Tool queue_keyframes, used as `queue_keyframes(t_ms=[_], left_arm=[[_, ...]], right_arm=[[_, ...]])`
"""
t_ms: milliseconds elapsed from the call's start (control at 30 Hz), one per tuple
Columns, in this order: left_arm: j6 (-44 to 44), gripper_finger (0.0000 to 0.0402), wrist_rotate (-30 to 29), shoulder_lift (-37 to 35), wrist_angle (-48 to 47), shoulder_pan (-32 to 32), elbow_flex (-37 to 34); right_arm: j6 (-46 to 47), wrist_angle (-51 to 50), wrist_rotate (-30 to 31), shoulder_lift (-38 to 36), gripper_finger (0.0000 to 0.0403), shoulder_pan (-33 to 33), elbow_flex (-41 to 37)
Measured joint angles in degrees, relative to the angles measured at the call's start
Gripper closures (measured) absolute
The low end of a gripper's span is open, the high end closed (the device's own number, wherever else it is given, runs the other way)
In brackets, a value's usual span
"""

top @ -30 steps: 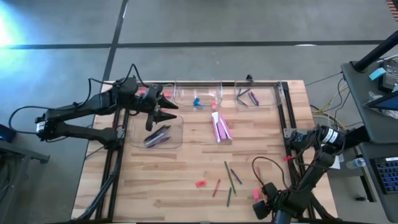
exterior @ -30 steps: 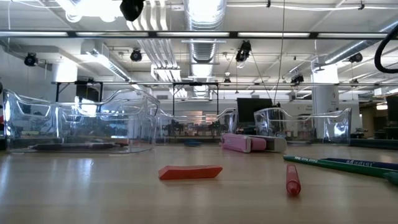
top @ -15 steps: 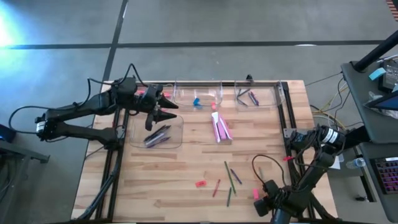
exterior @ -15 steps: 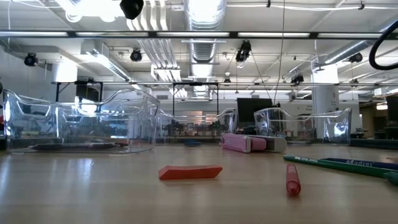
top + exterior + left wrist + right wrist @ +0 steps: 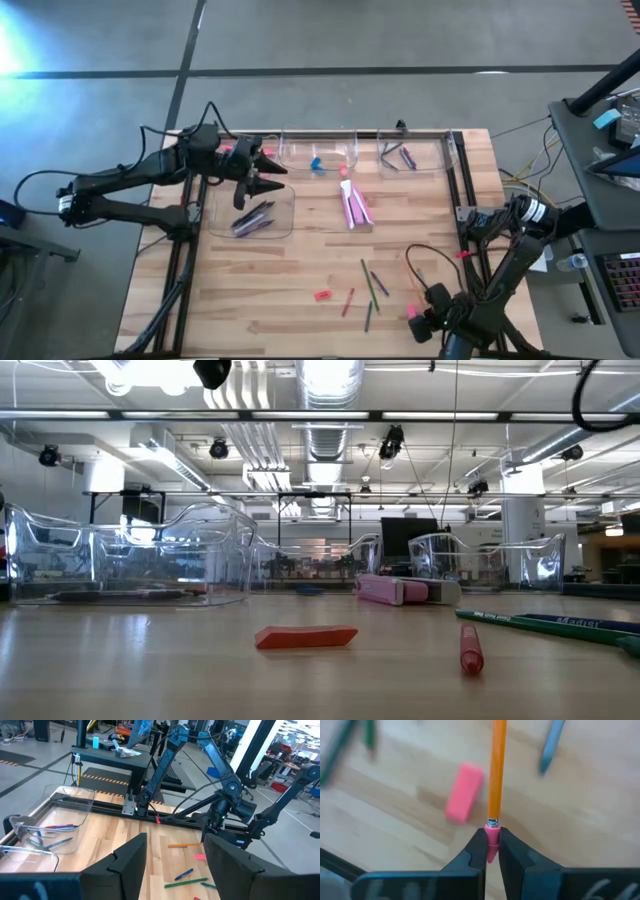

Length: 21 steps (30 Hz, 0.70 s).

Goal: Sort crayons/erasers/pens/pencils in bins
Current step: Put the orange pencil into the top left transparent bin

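My right gripper (image 5: 492, 839) is shut on an orange pencil (image 5: 496, 770) at the table's near right corner, where it also shows in the high view (image 5: 428, 305). A pink eraser (image 5: 464, 792) lies on the wood just beside the pencil. My left gripper (image 5: 262, 182) hangs open and empty above the far edge of a clear bin (image 5: 250, 212) holding dark pens. Two more clear bins (image 5: 320, 152) (image 5: 412, 155) stand along the far edge; the middle one holds a blue eraser. Loose pencils (image 5: 368, 280), a red crayon (image 5: 347, 300) and a red eraser (image 5: 322, 295) lie on the near half. My right gripper pinches the pencil's pink rubber end (image 5: 492, 831) between its two fingertips, just behind the metal band. The fingers come steeply from above. The pencil's shaft runs straight on away from the fingers, and its tip lies outside the wrist view.
A pink-and-white flat pack (image 5: 354, 207) lies at the table's middle. A black frame rail (image 5: 458, 180) runs along the right side and the far edge. In the low view the red eraser (image 5: 305, 637) and red crayon (image 5: 470, 648) lie nearest, with bare wood on the near left.
My right arm has risen a little and shifted slightly toward the far edge above the near right corner; its cable has swung. The loose things on the table lie where they were.
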Motion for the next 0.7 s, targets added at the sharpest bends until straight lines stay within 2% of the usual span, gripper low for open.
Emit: queue_keyframes(t_ms=[167, 333, 433, 533, 700], left_arm=[[-0.78, 0.0217, 0.15, 0.93, 0.46, -0.04, 0.0], [-4.91, 0.0217, 3.95, 3.29, 4.66, -0.17, 0.0], [-8.54, 0.0217, 5.53, 5.03, 7.45, -0.37, 0.0], [-11.83, 0.0217, 6.78, 7.08, 8.62, -0.49, -0.01], [-15.99, 0.0217, 7.59, 10.36, 10.72, -1.41, -0.02]], right_arm=[[-0.88, -6.41, 10.35, -3.36, 0.0383, -3.19, 2.1], [-7.44, -7.9, 20.47, -8.4, 0.0383, -10.71, 3.21], [-17.08, -6.55, 25.21, -11.43, 0.0384, -16.38, 5.01], [-30.82, -2.17, 28.11, -14.31, 0.0384, -22.42, 7.29], [-55.31, 11.16, 28.65, -17.15, 0.0384, -31.48, 10.31]])
